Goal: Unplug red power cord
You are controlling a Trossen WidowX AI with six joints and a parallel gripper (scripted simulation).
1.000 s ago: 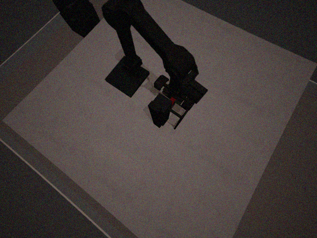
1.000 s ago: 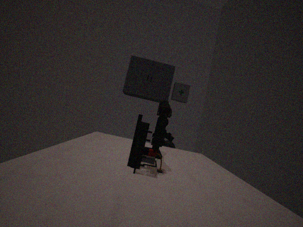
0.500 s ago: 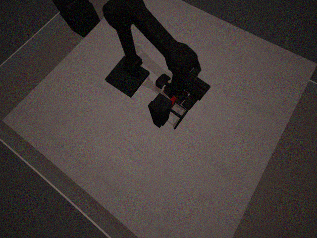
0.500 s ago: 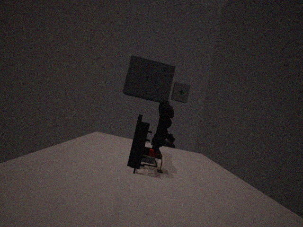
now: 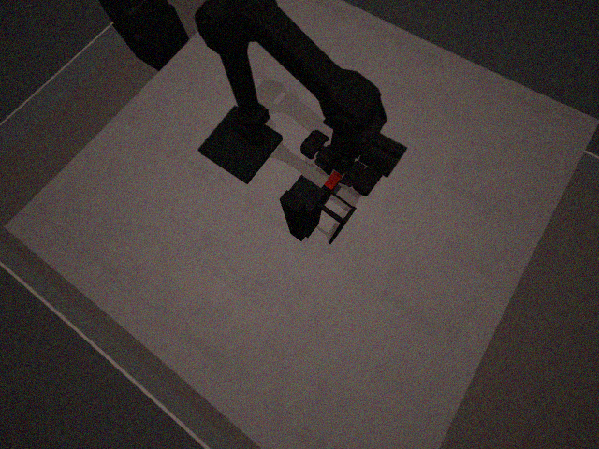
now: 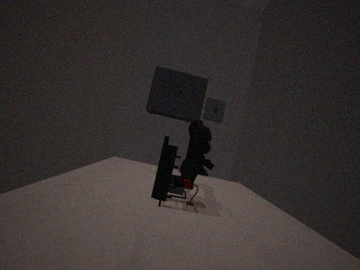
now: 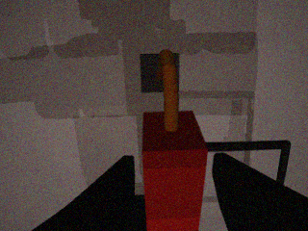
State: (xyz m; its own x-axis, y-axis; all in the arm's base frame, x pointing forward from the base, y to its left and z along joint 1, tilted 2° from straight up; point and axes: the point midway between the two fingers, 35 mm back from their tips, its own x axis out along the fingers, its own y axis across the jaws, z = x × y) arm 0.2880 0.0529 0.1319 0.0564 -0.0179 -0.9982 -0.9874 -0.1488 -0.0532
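- Plainly parted a little: gripper (image 7: 173,157) open only narrowly, with the dark fingers flanking the red plug (image 7: 175,180) at 9 and 3 o'clock in the wrist view.
- Shows a thin pale gap on each side of the plug, so no firm clamp on it.
- In that view, plug upright between the fingers, with the orange cord (image 7: 169,90) leaving its top face toward 12 o'clock.
- Ends, that cord, at a small dark square (image 7: 150,72) against the pale surface behind.
- From the top camera: plug (image 5: 331,180) seen as a small red patch just under the black wrist.
- Power strip (image 5: 299,212), a dark block, at 7 o'clock of the plug and just beside it.
- At 5 o'clock of the plug, a thin black wire frame (image 5: 338,214) on the table (image 5: 338,313).
- At 10 o'clock of the plug, well apart, the arm's square base (image 5: 240,145).
- From the exterior camera: strip (image 6: 164,171) stands on edge as a tilted black slab.
- Plug (image 6: 188,183) at 3 o'clock of its lower half, a short way off the slab's face.
- Too dark in the space between to tell whether the prongs have left the socket.
- Below the plug, cord (image 6: 195,193) curves down toward 6 o'clock to the table.
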